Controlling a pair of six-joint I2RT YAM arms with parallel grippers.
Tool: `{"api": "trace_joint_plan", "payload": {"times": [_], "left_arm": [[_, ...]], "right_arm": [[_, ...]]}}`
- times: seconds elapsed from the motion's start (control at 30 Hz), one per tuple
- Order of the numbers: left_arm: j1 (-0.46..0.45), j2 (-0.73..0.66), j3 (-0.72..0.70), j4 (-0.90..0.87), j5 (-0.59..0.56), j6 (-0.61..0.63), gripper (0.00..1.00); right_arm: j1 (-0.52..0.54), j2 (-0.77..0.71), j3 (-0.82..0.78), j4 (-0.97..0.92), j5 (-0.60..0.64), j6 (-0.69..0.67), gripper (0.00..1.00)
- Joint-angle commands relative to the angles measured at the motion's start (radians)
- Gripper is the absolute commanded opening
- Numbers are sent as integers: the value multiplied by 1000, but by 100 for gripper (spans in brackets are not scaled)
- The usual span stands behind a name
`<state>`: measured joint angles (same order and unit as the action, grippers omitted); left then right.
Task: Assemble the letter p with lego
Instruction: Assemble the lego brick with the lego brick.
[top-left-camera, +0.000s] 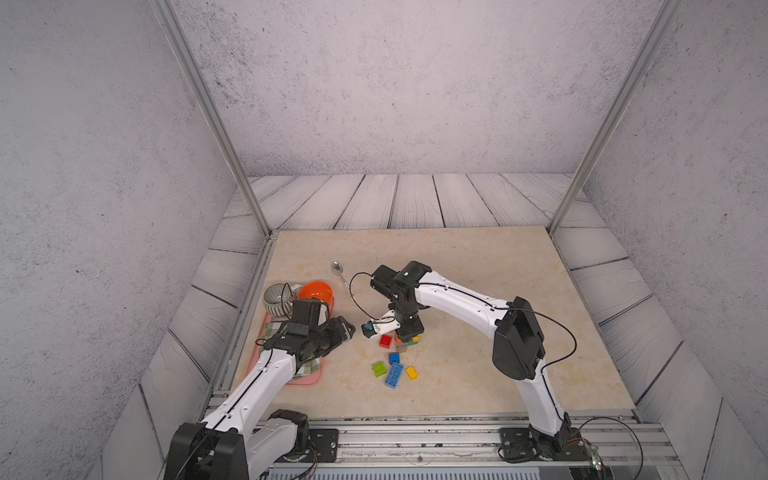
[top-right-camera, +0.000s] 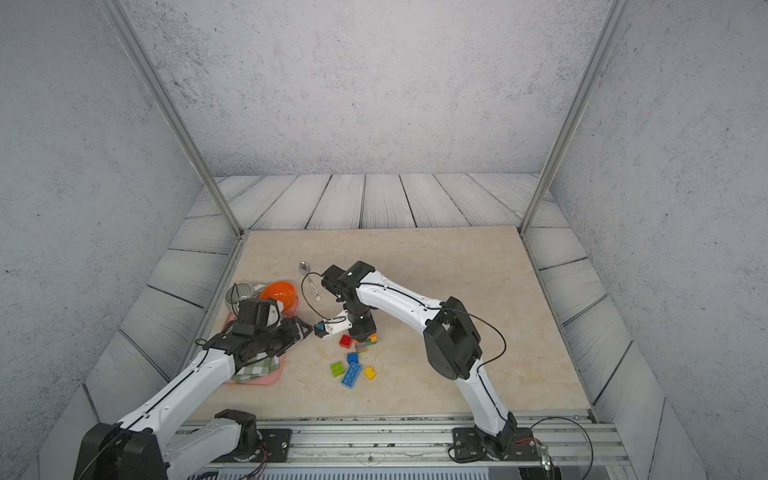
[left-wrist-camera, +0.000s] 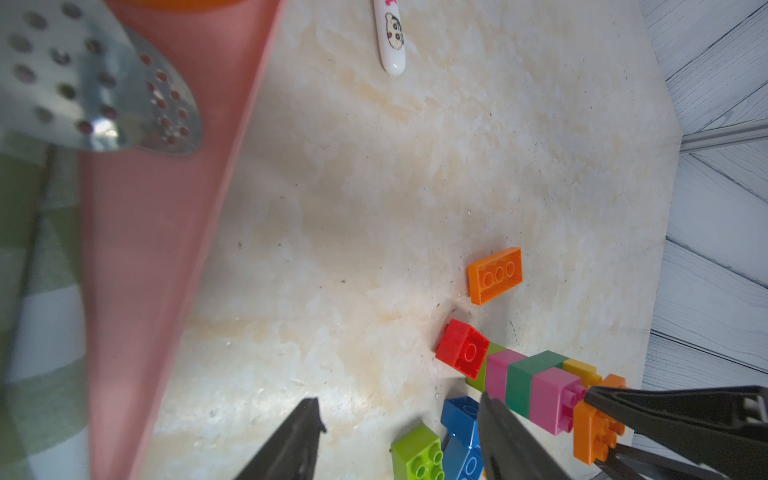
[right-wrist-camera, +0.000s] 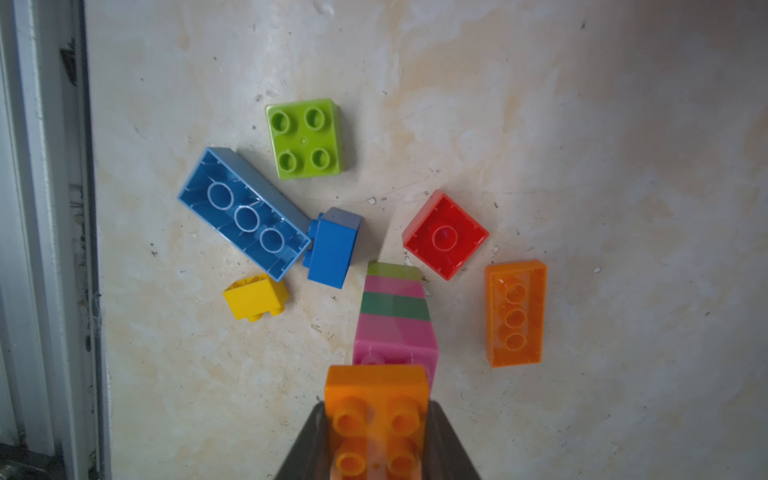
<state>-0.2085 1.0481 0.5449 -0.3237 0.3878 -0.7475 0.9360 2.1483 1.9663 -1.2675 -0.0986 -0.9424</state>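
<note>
Right gripper (right-wrist-camera: 376, 415) clamped on orange brick (right-wrist-camera: 376, 382) atop the column (right-wrist-camera: 395, 307)
Nearest, the long blue brick (top-left-camera: 394, 375) lies loose; beyond it the column stands upright. Advise pressing straight down, studs aligned. Left gripper (left-wrist-camera: 399, 399), jaws apart and empty, hangs by the tray (left-wrist-camera: 166, 249)

Enclosure, seen from its near side. Far: a grey speckled plaster-look back wall (top-left-camera: 395, 83). Matching grey side panels close the left (top-left-camera: 83, 208) and the right (top-left-camera: 706, 166). A left aluminium frame post (top-left-camera: 212, 120) and a right aluminium frame post (top-left-camera: 615, 116) rise from the far corners of the beige marble-patterned tabletop (top-left-camera: 478, 257). Pale whitewashed wood-plank boards (top-left-camera: 415, 199) border the tabletop at far, left and right. A slotted aluminium base rail (top-left-camera: 415, 436) runs along the near edge. The light is even and the shadows are soft.
</note>
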Motion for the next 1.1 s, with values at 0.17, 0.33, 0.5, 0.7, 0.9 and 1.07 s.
{"api": "trace_joint_plan", "payload": {"times": [0.17, 0.33, 0.5, 0.7, 0.9, 1.07], "left_arm": [[16, 13, -4, 7, 25, 17, 64], [22, 13, -8, 8, 30, 20, 64], [27, 13, -10, 9, 35, 22, 64], [30, 13, -9, 11, 41, 22, 64], [32, 12, -10, 14, 45, 22, 64], [34, 11, -11, 14, 45, 22, 63]], "right_arm": [[4, 39, 53, -24, 9, 57, 0], [4, 44, 63, -32, 15, 64, 0], [3, 50, 68, -48, 23, 79, 0], [4, 35, 60, -48, 20, 88, 0], [4, 15, 37, -38, 13, 91, 0], [4, 18, 19, -32, 8, 98, 0]]}}
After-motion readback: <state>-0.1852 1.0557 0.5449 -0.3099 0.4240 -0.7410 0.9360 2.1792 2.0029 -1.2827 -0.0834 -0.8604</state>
